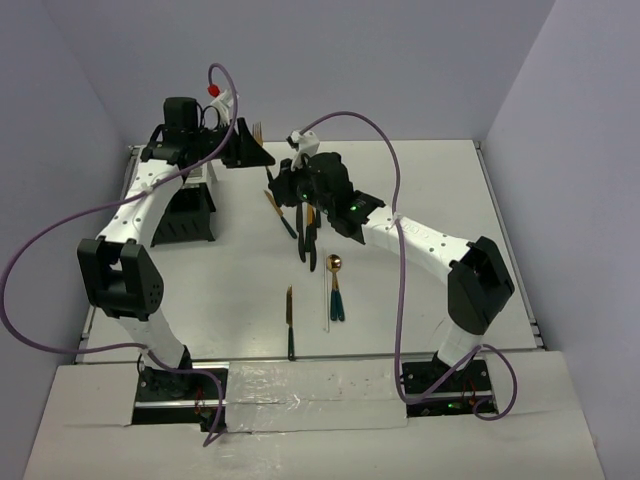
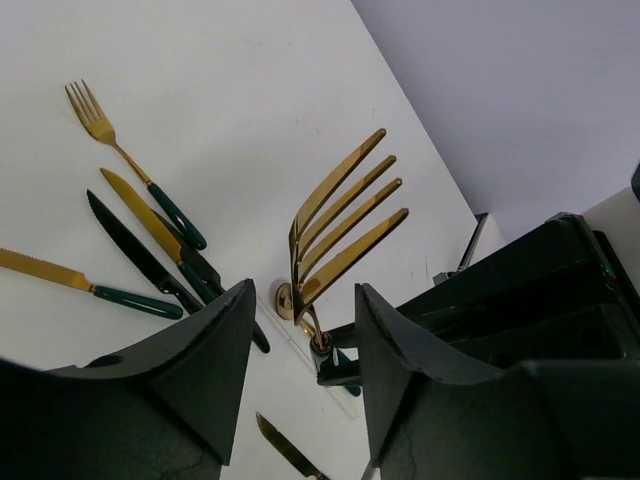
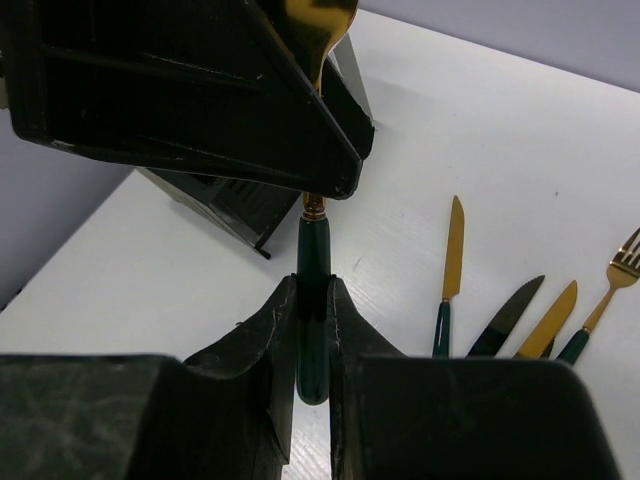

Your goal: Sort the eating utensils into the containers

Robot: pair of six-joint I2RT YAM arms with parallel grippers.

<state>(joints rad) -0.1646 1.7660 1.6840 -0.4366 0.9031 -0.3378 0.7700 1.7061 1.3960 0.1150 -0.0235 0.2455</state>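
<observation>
The left arm (image 1: 140,205) reaches over the black caddy (image 1: 188,222) at the far left of the white table (image 1: 440,190). Its left gripper (image 1: 248,150) sits close to the right gripper (image 1: 283,178), and the gold tines of a fork (image 1: 258,130) stick up beside them (handle held in the right gripper). Nearer the bases lie a knife (image 1: 291,322), a spoon (image 1: 334,264) and a thin white stick (image 1: 327,305); another knife (image 1: 279,212) lies below the right gripper

**Fork, caddy and knife only partly seen**

From the left wrist, the handle of the fork (image 2: 340,230) vanishes into the right gripper. 1 knife (image 2: 283,443) is cut by the bottom edge. Overhead, the left arm (image 1: 150,200) covers part of the caddy (image 1: 195,225).
</observation>
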